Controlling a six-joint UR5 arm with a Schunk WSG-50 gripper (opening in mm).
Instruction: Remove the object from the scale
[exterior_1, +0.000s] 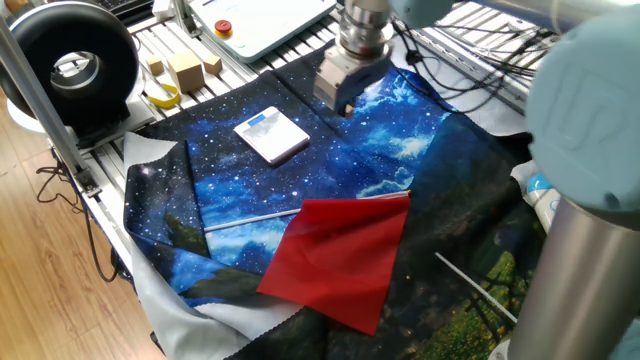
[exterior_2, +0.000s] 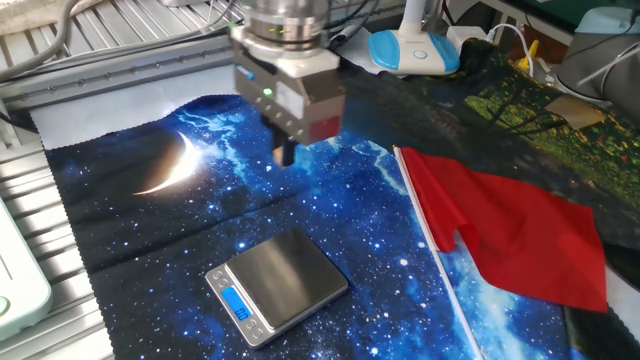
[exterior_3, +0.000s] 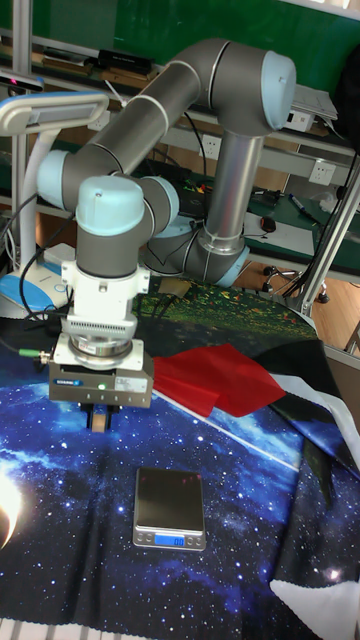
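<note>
- Gripper poised above the starry blue cloth, well away from the scale and clear of the fabric.
- Fingers drawn close together, pinching a small tan wooden cube at the tips; cube visible as a brown sliver between dark fingers in the tall fixed view and the other fixed view.
- Cube therefore off the scale, lifted in the air, beyond the scale's far side as seen from the tall fixed view.
- Scale lying flat on the cloth, platform bare and grey-metallic, blue display strip lit along its near edge.
- Same scale appearing white in one fixed view, blue strip toward the back, gripper to its right and further back.
- Red cloth spread to the side of the scale, well apart from it, with a thin white rod along one edge.
- Pale wooden blocks resting on the slatted metal table past the cloth's corner, beside a yellow tape measure.
- White-and-blue rounded device sitting at the back of the table, behind the arm.
- Grey UR5 arm arching over from its base behind the cloth.
</note>
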